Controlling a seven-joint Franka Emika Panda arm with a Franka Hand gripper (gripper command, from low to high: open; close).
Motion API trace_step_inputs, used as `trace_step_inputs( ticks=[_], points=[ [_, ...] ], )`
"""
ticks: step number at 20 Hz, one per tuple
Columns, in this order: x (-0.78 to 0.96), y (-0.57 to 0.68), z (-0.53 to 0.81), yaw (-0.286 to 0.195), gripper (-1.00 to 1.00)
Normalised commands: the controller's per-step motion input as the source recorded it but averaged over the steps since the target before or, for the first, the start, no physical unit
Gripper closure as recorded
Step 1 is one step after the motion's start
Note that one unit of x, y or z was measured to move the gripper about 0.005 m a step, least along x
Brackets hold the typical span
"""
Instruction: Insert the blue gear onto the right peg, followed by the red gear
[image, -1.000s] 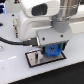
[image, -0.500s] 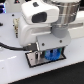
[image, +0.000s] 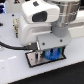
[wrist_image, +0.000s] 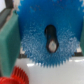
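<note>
Wrist view shows us the blue gear (wrist_image: 47, 37), clamped between the gripper (wrist_image: 46, 40) jaws, now lower over the plate (image: 34, 61), its hole around the right peg (wrist_image: 52, 44), red gear (wrist_image: 14, 77) at seven o'clock.

gear (wrist_image: 47, 42) around the right peg (wrist_image: 51, 44), above the plate (image: 35, 60)

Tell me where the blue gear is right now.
In the exterior view, the blue gear sits low in the centre, under the tool, over the black-bordered plate.
</note>
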Motion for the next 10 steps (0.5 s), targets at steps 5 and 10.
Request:
trace_step_inputs(
  ticks=[5, 10],
  points=[
    [-0.06, 0.08, 0.27, 0.000, -1.00],
    [-0.52, 0.30, 0.08, 0.000, -1.00]
  ],
)
